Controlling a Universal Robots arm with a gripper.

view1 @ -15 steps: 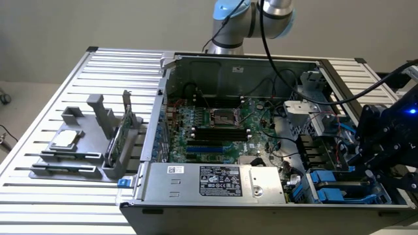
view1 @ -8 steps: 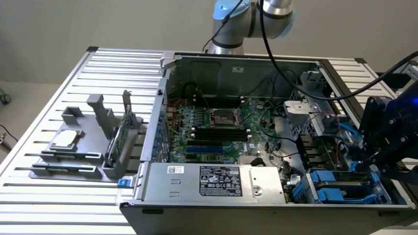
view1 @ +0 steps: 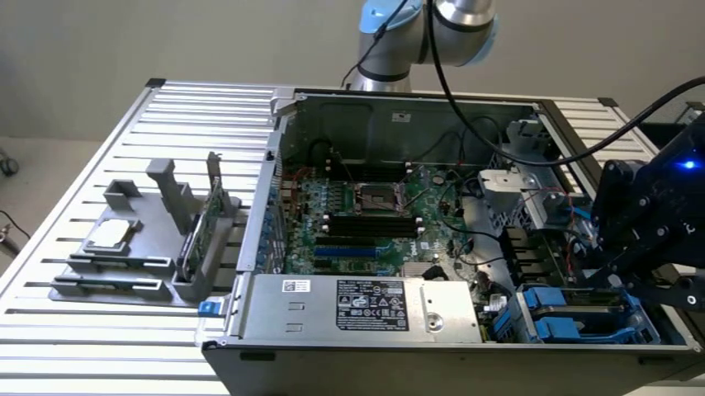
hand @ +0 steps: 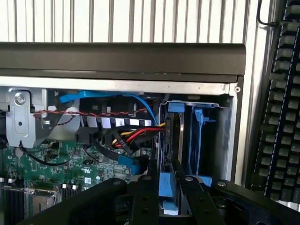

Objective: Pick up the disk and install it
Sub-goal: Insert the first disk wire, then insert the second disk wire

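Gripping blue-framed disk, tool, no legible writing.

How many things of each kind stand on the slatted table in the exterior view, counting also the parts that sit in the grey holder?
Computer case: 1
Grey holder: 1
Silver chip: 1
Green card: 1
Memory stick: 2
Total: 6

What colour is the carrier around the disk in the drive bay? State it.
Bright blue. The disk carrier shows best in the wrist view, standing edge-on in the bay.
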